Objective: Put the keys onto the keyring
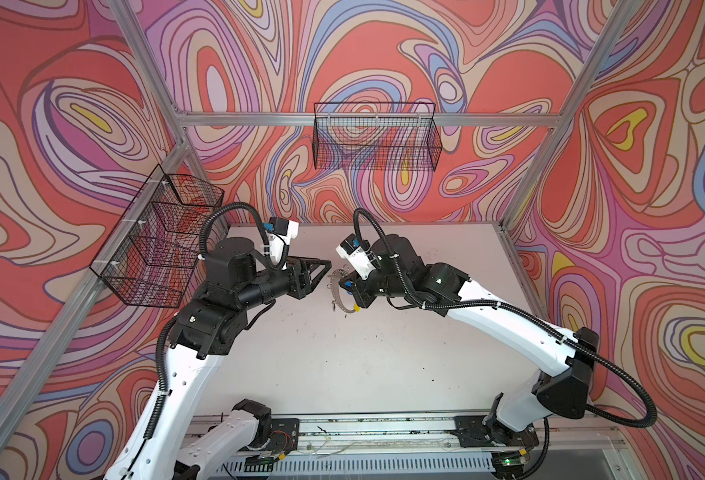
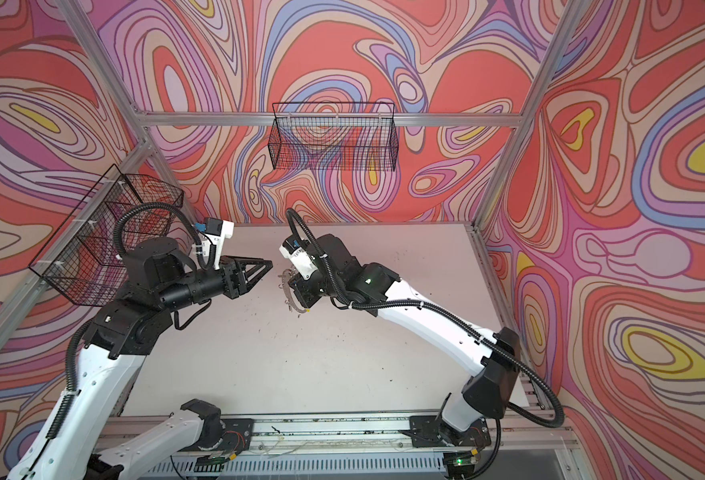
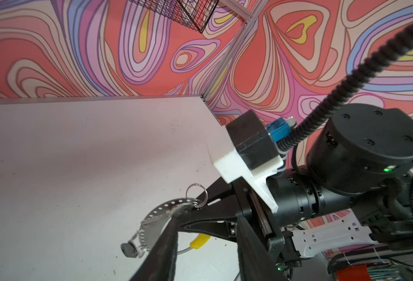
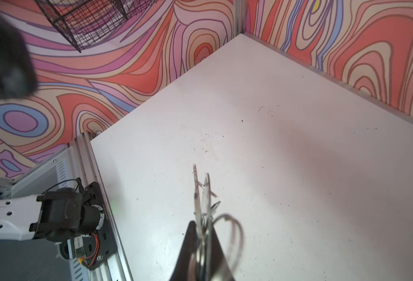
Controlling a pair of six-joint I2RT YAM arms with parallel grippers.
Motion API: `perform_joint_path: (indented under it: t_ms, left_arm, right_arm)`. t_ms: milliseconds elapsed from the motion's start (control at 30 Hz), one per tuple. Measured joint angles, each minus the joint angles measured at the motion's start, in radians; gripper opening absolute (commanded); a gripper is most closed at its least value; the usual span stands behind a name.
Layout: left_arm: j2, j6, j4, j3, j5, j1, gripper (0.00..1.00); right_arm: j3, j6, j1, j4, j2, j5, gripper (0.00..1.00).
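The keyring (image 1: 333, 291) (image 2: 287, 293), a grey perforated hoop with a yellow segment (image 3: 199, 240), hangs above the table between the two arms. My right gripper (image 1: 347, 284) (image 4: 201, 226) is shut on the hoop (image 4: 195, 192). In the left wrist view a key with a black tag (image 3: 128, 250) dangles from the hoop (image 3: 155, 211). A silver key (image 3: 166, 214) lies along the hoop beside a small split ring (image 3: 197, 192); its tag is hidden. My left gripper (image 1: 328, 263) (image 3: 207, 220) is open, its fingertips still short of the hoop and that silver key.
The white table (image 1: 342, 357) carries dark specks. A black wire basket (image 1: 375, 137) hangs on the back wall and another (image 1: 155, 241) on the left wall behind my left arm. A metal rail (image 1: 363, 428) runs along the front edge.
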Motion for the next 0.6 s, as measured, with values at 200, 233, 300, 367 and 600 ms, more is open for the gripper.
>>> perform_joint_path:
  t_ms: [200,233,300,367,600]
  left_arm:
    - [-0.01,0.026,-0.002,-0.123,-0.142,0.0,0.46]
    - [-0.008,0.025,-0.011,-0.149,-0.174,0.0,0.46]
    - [0.001,0.024,-0.027,-0.183,-0.229,0.003,0.46]
    - [0.002,0.015,-0.029,-0.22,-0.268,0.011,0.46]
    - [-0.034,0.0,-0.002,-0.351,-0.222,0.026,0.55]
  right_arm:
    - [0.204,-0.05,0.0,-0.26,0.141,0.109,0.0]
    - [0.243,-0.052,0.0,-0.319,0.172,0.142,0.0]
    - [0.315,-0.052,0.0,-0.402,0.239,0.208,0.0]
    - [0.345,-0.045,-0.003,-0.46,0.296,0.243,0.0]
    - [0.181,0.001,-0.072,-0.37,0.323,-0.08,0.0]
